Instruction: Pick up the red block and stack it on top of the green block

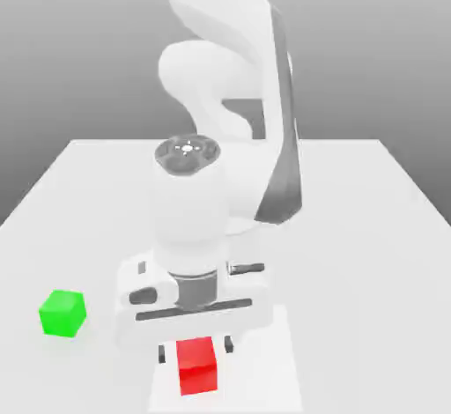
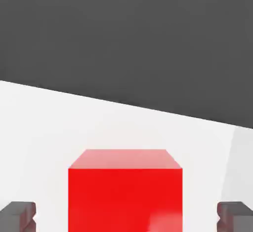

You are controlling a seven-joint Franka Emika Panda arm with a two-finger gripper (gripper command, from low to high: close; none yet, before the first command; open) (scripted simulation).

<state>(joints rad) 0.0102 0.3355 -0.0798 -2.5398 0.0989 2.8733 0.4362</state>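
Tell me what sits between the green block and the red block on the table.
Nothing: in the exterior view, bare white table lies between the green block and the red block.

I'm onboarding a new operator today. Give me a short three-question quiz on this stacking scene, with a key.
1. True or false: the red block already sits on the green block.
2. Where is the gripper? A) over the green block B) astride the red block C) lifted far above the table
3. On which side of the exterior view does the green block lie?

Key: 1. False, both rest apart on the table. 2. B, a finger stands on each side, with gaps visible. 3. Its left.
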